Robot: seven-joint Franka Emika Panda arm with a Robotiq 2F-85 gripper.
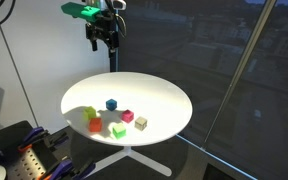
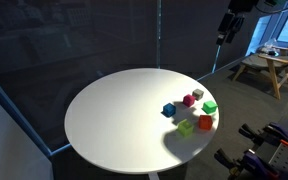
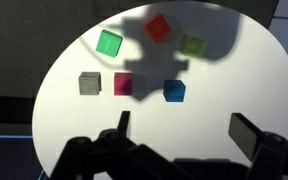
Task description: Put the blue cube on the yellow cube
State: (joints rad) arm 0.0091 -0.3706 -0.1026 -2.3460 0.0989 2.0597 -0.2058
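Observation:
The blue cube (image 3: pixel 174 91) sits on the round white table (image 3: pixel 64 120), also seen in both exterior views (image 1: pixel 111 103) (image 2: pixel 169 110). The yellow cube (image 3: pixel 192 44) lies on the near side of it in the arm's shadow and looks yellow-green; it also shows in both exterior views (image 1: pixel 92 113) (image 2: pixel 186 126). The two cubes are apart. My gripper (image 3: pixel 184 130) is open and empty, high above the table and clear of all the cubes. It shows near the top of both exterior views (image 1: pixel 104 42) (image 2: pixel 224 35).
Other cubes stand close by: green (image 3: pixel 108 42), orange-red (image 3: pixel 158 27), magenta (image 3: pixel 124 84) and pale beige (image 3: pixel 89 83). Dark glass walls stand behind the table. A wooden armchair (image 2: pixel 269 65) stands off to one side.

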